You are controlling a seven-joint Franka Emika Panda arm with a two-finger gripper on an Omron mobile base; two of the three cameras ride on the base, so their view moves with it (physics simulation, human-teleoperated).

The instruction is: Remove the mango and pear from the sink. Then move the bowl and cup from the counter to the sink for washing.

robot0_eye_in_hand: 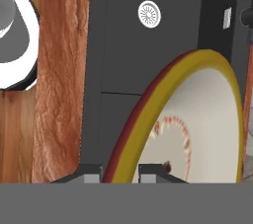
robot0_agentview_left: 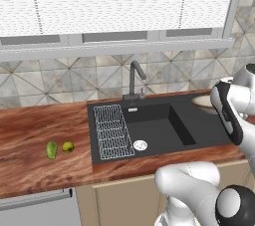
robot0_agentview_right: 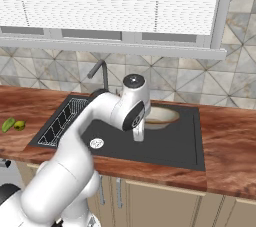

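My gripper (robot0_eye_in_hand: pixel 122 171) is shut on the rim of the beige bowl (robot0_eye_in_hand: pixel 197 119), which has a yellow and dark red edge and stands tilted in the hand view. The bowl (robot0_agentview_right: pixel 161 116) is over the far part of the black sink's (robot0_agentview_right: pixel 165 146) flat drainboard, behind my hand (robot0_agentview_right: pixel 138 132); whether it touches I cannot tell. Its edge (robot0_agentview_left: pixel 203 101) peeks past the arm. A green oval mango (robot0_agentview_left: pixel 52 150) and a small pear (robot0_agentview_left: pixel 68 147) lie on the wooden counter (robot0_agentview_left: pixel 40 125), left of the sink (robot0_agentview_left: pixel 149 128). The cup is out of view.
A white wire rack (robot0_agentview_left: pixel 112 131) fills the sink's left part, with a round drain (robot0_agentview_left: pixel 140 145) beside it. The dark faucet (robot0_agentview_left: pixel 134 78) stands at the sink's back edge. A tiled wall and a window run behind the counter.
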